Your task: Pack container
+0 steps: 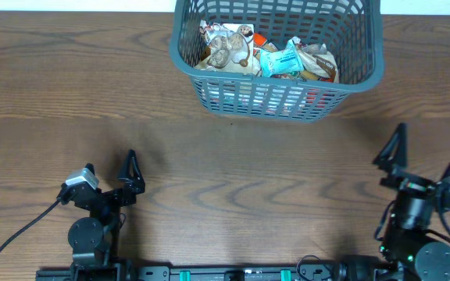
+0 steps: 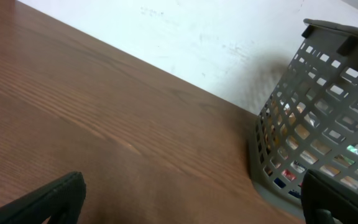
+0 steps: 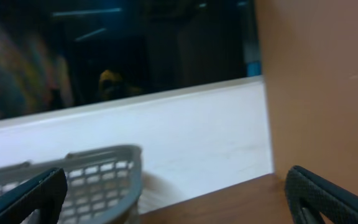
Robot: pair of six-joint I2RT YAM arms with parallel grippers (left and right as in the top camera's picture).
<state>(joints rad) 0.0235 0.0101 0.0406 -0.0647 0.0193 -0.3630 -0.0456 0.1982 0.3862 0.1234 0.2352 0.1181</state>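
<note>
The left fingers (image 1: pixel 132 170) and right fingers (image 1: pixel 397 144) gape wide, holding nothing, well short of the large grey-blue slotted plastic basket (image 1: pixel 272 100) on the brown wooden worktop (image 1: pixel 233 172). The basket holds snack packets (image 1: pixel 281 59). Packing looks finished, I think; keep both arms clear of it.

1. From overhead I get bright, even, soft light across the bench (image 1: pixel 209 156), and the wood grain reads sharp.
2. The container (image 1: pixel 276 55) throws only a faint shadow on the bench along its near wall.
3. My left wrist view is well lit. The container casts a soft shadow on the white wall (image 2: pixel 185 43) beside it. The left end effector (image 2: pixel 194 202) fingers (image 2: pixel 55 199) are dark, blurred shapes in the bottom corners.
4. My right wrist view is dim and soft throughout. The upper background is almost black with a blue cast. The right end effector (image 3: pixel 179 196) fingers (image 3: pixel 27 196) are out of focus.
</note>
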